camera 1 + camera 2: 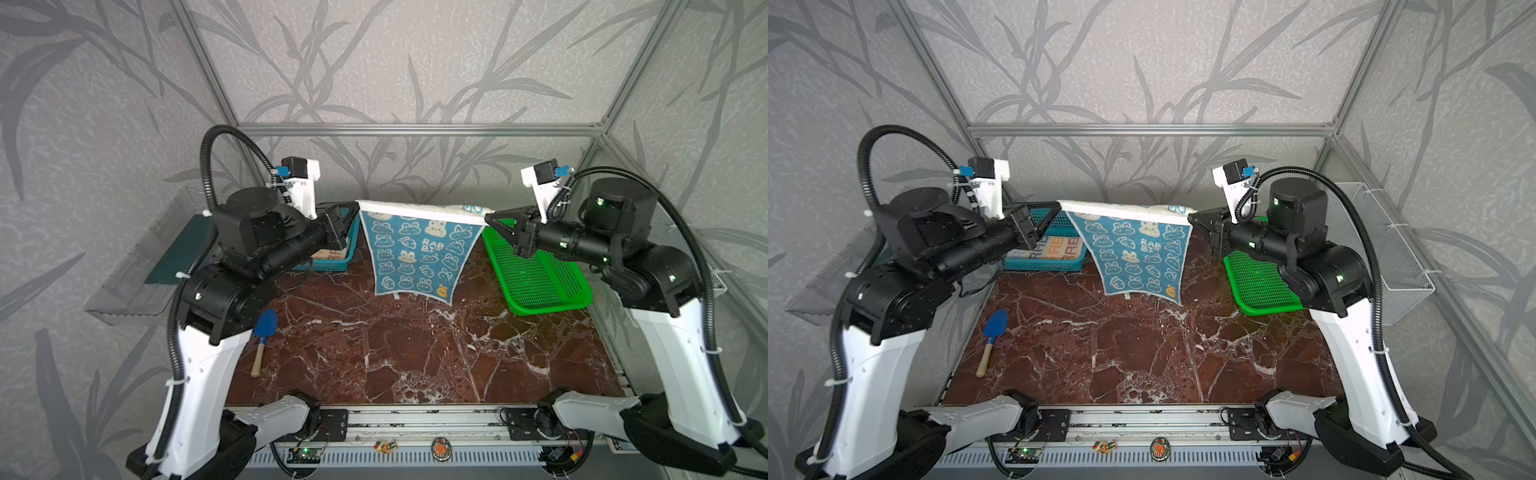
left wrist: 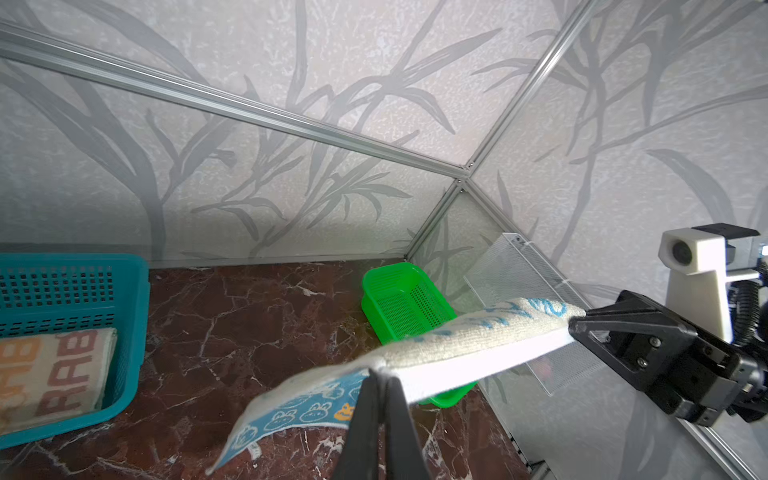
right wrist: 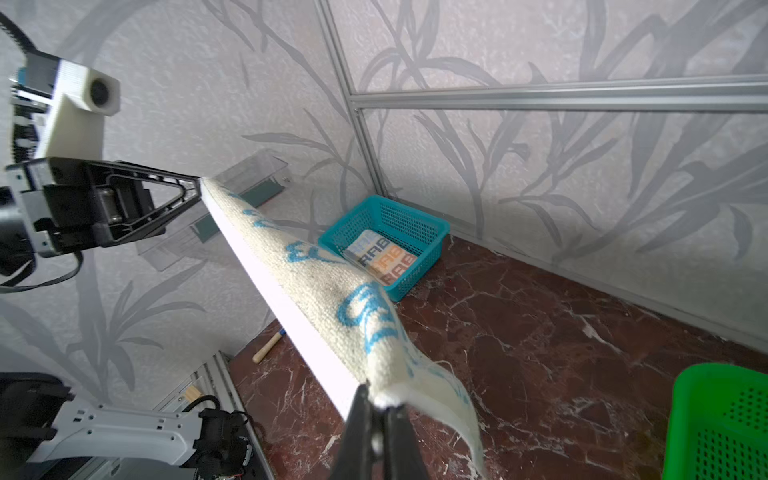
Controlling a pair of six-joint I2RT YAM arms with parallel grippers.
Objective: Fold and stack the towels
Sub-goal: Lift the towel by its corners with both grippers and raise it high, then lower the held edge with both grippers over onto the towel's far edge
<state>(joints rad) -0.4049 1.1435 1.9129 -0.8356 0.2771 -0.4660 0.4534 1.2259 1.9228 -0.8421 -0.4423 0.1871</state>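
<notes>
A towel (image 1: 415, 253) (image 1: 1138, 257) hangs stretched between my two grippers above the back of the marble table, its blue side with cream bunnies facing the front. Its cream back with blue bunnies (image 2: 478, 332) (image 3: 316, 274) shows in both wrist views. My left gripper (image 1: 356, 204) (image 1: 1059, 203) (image 2: 380, 372) is shut on the left top corner. My right gripper (image 1: 487, 217) (image 1: 1190, 216) (image 3: 376, 401) is shut on the right top corner. A folded striped "RABBIT" towel (image 1: 1059, 249) (image 2: 50, 374) (image 3: 384, 259) lies in the teal basket (image 1: 1038, 266) (image 2: 70, 286).
A green mesh basket (image 1: 536, 282) (image 1: 1258, 282) (image 2: 407, 299) sits at the back right under my right arm. A blue trowel (image 1: 263, 332) (image 1: 994, 328) lies at the left edge. A wire basket (image 1: 1383, 249) hangs on the right wall, a clear tray (image 1: 145, 257) on the left wall.
</notes>
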